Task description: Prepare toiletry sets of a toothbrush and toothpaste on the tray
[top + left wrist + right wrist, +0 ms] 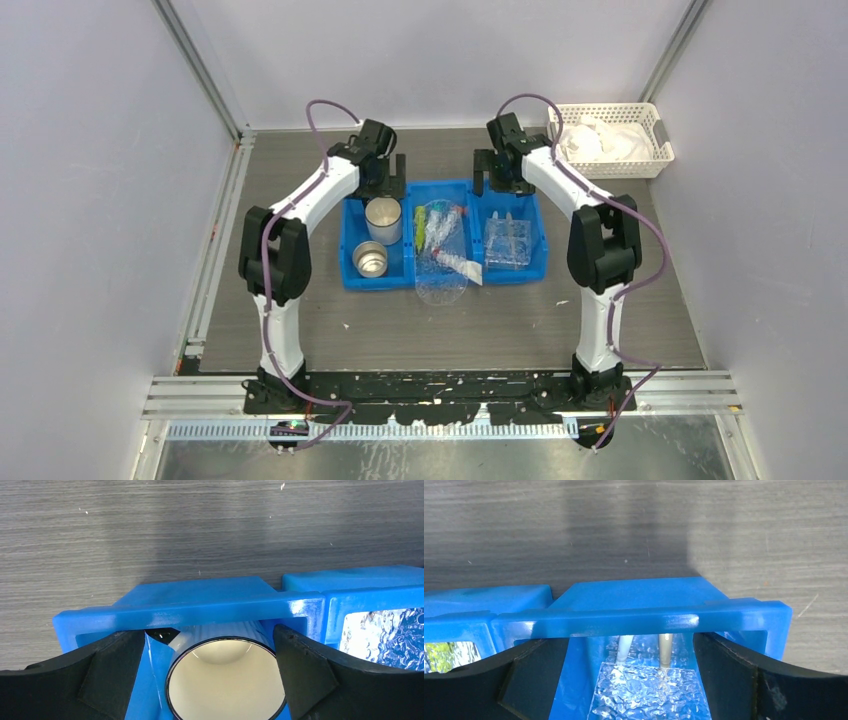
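The tray [513, 243] lies in the right compartment of the blue bin [380, 283], well inside its walls. From the right wrist it shows as crinkled clear plastic [649, 695] on the compartment floor. Two pale stubs stand at its far end; what they are I cannot tell.

The sets [440, 235] are heaped in the middle compartment, just left of the tray, behind the dividing wall. They are clear-wrapped packets with green and red-white contents. One clear packet hangs over the bin's near wall onto the surface [330, 330], and a red-white one lies across that wall beside it.

The left compartment holds two cups [383, 220], one at the far end and a metal one nearer. The left wrist view shows the far cup [225, 690] with a cream inside and a dark rim.

The right jaws stand wide, holding nothing, above the far wall of the tray's compartment, on the right arm [585, 200]. The left jaws are wide too, gripping nothing, above the far wall of the cups' compartment, on the left arm [300, 215]. From the wrist the far cup shows between them, but whether they touch it I cannot tell.

A white basket [640, 165] with white contents sits at the far right corner, well apart from the bin.
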### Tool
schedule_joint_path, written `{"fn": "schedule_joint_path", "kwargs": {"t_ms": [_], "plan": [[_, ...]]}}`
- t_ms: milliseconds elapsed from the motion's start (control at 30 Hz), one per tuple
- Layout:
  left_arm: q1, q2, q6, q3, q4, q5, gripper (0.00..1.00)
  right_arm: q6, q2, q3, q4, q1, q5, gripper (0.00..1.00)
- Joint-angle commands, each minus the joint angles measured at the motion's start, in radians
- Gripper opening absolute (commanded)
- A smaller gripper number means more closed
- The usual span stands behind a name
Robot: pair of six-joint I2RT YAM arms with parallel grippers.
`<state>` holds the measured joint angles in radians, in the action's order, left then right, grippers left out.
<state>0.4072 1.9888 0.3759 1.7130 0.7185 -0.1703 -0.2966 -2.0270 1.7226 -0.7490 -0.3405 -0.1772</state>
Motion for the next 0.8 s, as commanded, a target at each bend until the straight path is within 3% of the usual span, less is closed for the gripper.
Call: {"fn": "schedule_joint_path", "kwargs": {"t_ms": [0,367,767], "plan": [[-0.025,0.034,-0.012,0.071,-0.011,0.003,1.0,0.0,-0.067,0.14,0.03,0.011,0.038,1.0],[-0.076,0.129,-0.034,0.16,-0.019,0.024,1.0,0.002,-0.183,0.278,0.013,0.041,0.075,1.0],[-0.091,0.218,-0.053,0.318,0.033,0.036,1.0,-0.002,-0.168,0.237,0.028,0.05,0.088,0.99]]}}
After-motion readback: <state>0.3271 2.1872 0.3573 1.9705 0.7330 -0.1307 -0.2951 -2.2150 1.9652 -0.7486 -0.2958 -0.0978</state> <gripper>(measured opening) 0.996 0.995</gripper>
